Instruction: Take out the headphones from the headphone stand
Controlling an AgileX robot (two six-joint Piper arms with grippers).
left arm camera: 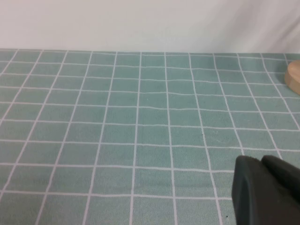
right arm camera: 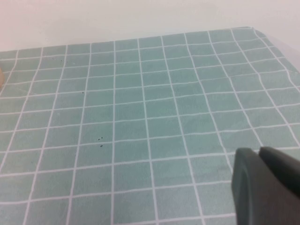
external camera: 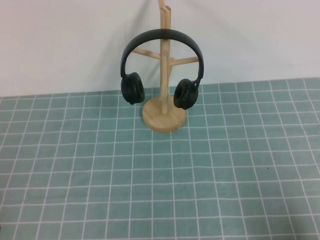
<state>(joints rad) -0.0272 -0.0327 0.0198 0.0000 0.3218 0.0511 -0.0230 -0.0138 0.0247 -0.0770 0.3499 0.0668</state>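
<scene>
The black headphones (external camera: 161, 37) hang on the light wooden headphone stand (external camera: 164, 116) at the back middle of the table in the high view. The headband rests over the pegs and the two ear cups hang either side of the post. Neither arm shows in the high view. My left gripper (left arm camera: 260, 159) is shut and empty, well above the checked cloth, with the edge of the stand's base (left arm camera: 294, 77) far ahead of it. My right gripper (right arm camera: 258, 151) is shut and empty, well above the cloth on the right side.
A green checked cloth (external camera: 160, 175) covers the table up to a white wall behind the stand. The cloth's far right corner (right arm camera: 253, 30) shows in the right wrist view. Small dark specks (right arm camera: 101, 140) lie on the cloth.
</scene>
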